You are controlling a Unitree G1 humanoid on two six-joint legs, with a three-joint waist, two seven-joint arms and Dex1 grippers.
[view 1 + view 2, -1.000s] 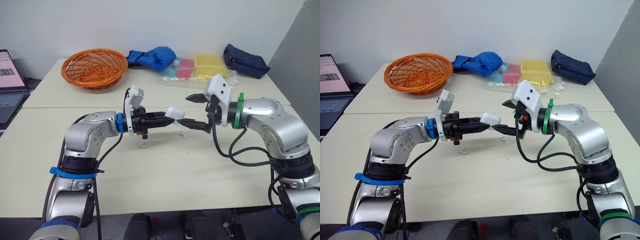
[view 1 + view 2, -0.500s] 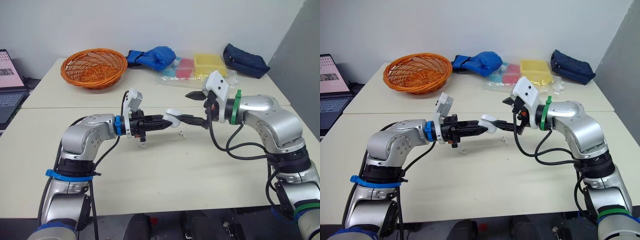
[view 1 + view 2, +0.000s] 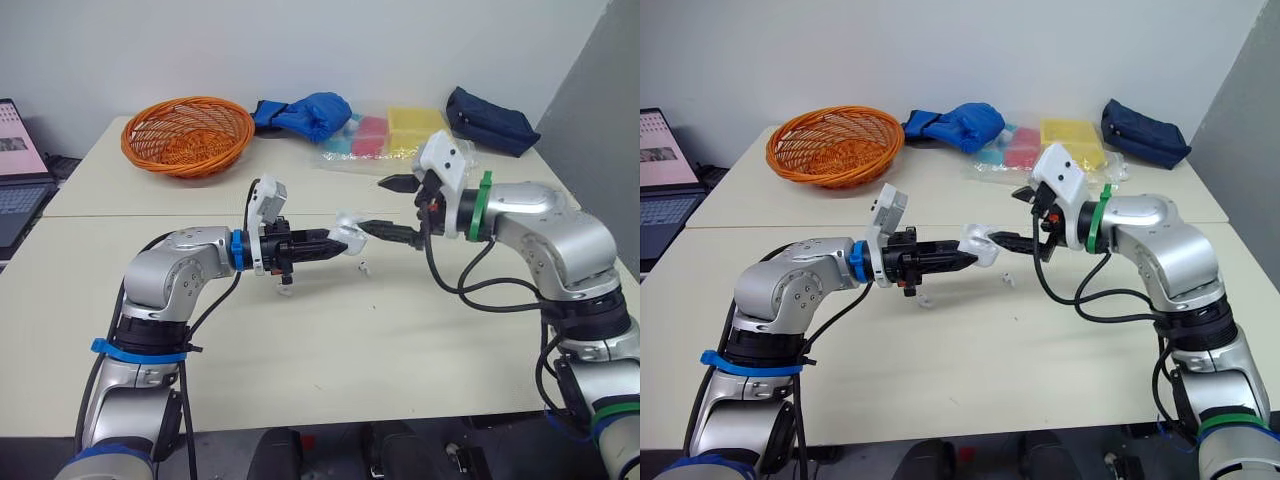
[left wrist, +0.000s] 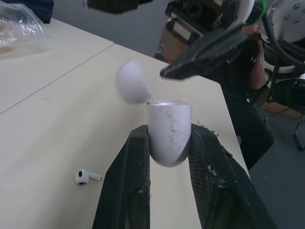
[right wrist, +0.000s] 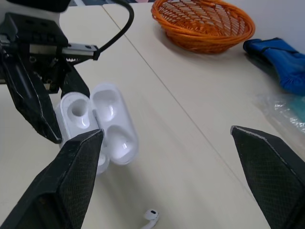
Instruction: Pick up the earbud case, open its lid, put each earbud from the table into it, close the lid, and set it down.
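Earbud case (image 4: pixel 168 138) (lid open) sits pinched in the left end effector (image 4: pixel 170 129).

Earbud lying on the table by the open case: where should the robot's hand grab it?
Probably by its round head, coming straight down from above with the open right hand. The earbud lies flat on the table with bare tabletop around it, so there is room either side. The head is its thickest part; the thin stem would likely slip.
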